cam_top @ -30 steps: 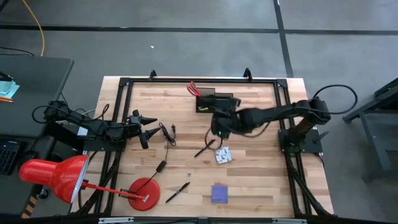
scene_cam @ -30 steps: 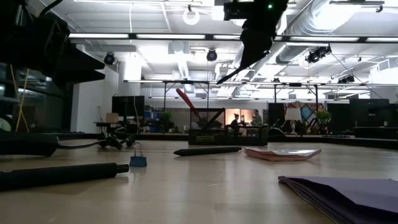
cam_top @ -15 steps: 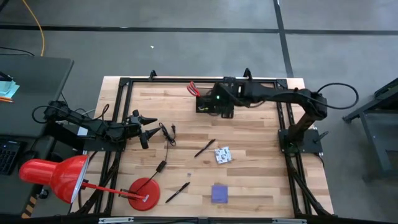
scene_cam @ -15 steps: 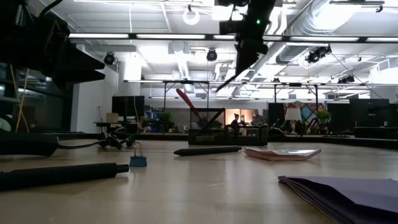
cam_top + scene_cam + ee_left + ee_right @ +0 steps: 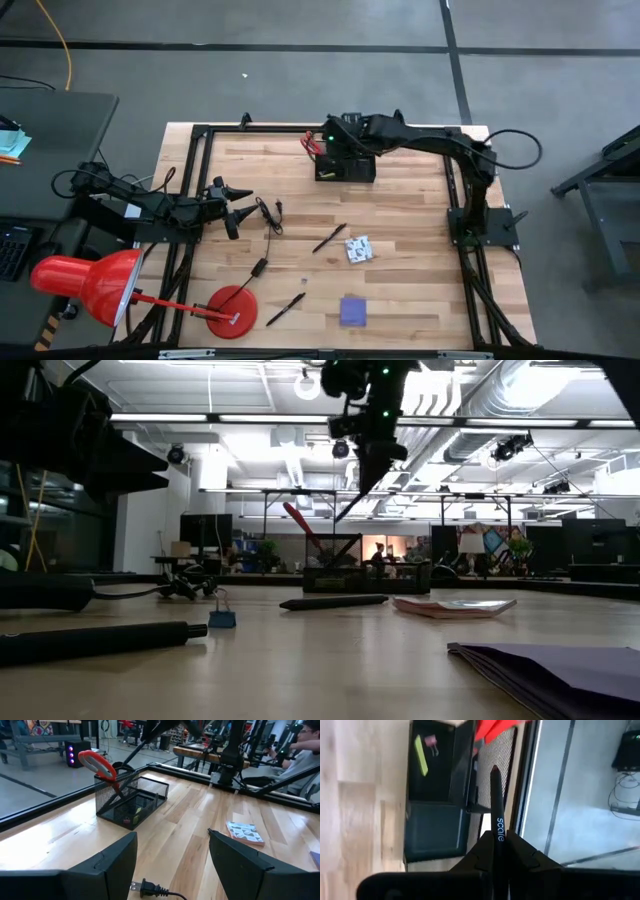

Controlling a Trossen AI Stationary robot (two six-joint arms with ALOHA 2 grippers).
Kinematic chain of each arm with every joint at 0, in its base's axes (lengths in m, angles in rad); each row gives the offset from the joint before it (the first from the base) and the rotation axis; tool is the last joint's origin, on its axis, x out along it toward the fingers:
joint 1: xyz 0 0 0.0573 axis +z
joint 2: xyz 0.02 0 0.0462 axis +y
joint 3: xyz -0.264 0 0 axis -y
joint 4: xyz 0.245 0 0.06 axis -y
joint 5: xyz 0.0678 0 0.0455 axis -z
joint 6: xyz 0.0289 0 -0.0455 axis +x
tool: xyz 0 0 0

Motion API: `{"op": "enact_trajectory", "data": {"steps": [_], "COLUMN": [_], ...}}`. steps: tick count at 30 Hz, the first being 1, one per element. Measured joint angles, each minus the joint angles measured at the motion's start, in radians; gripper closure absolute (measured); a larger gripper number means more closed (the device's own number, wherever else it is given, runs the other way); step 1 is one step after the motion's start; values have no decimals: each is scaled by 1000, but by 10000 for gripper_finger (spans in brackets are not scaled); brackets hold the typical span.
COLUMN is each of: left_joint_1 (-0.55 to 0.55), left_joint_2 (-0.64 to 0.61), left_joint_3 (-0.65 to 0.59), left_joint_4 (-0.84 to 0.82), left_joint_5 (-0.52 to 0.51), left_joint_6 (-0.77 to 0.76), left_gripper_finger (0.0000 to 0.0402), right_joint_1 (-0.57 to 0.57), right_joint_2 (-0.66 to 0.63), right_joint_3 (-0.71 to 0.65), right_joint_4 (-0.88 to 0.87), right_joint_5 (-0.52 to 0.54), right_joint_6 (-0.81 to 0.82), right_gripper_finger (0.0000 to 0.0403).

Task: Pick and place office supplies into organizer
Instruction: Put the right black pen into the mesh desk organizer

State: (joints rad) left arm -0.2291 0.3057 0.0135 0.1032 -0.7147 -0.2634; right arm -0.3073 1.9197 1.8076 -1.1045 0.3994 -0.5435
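A black pen (image 5: 496,805) is clamped in the right pincer (image 5: 496,851), above the black organizer (image 5: 345,166) at the bench's (image 5: 400,290) far edge; red scissors (image 5: 99,765) stand in its cup. The left pincer (image 5: 243,202) rests partly open and empty near the left edge.

We get even, diffuse overhead light in the high view: table (image 5: 400,270) bright, shadows short and soft, no glare. Low view is backlit by ceiling strip lights (image 5: 250,418) at 12 o'clock; arms read as silhouettes, and the near purple pad (image 5: 560,665) at 5 o'clock is soft. Right wrist view shows blur; the pen (image 5: 496,805) stays readable. Left wrist view is sharp mid-frame, with its near fingers (image 5: 110,865) defocused.
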Motion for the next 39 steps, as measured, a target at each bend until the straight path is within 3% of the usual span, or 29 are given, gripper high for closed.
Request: {"op": "enact_trajectory", "data": {"steps": [12,18,24,39], "left_joint_1": [0,0,0,0], "left_joint_2": [0,0,0,0], "left_joint_3": [0,0,0,0], "left_joint_4": [0,0,0,0], "left_joint_5": [0,0,0,0], "left_joint_6": [0,0,0,0], "left_gripper_finger": [169,169,169,169], "right_joint_1": [-5,-18,-34,-47], "right_joint_2": [169,177,180,284], "right_joint_3": [228,212,212,211], "right_joint_4": [-143,-119,-86,-64], "right_joint_5": [14,7,-78,-73], "right_joint_6": [-85,-128,-131,-175], "right_gripper_finger": [389,389,389,389]}}
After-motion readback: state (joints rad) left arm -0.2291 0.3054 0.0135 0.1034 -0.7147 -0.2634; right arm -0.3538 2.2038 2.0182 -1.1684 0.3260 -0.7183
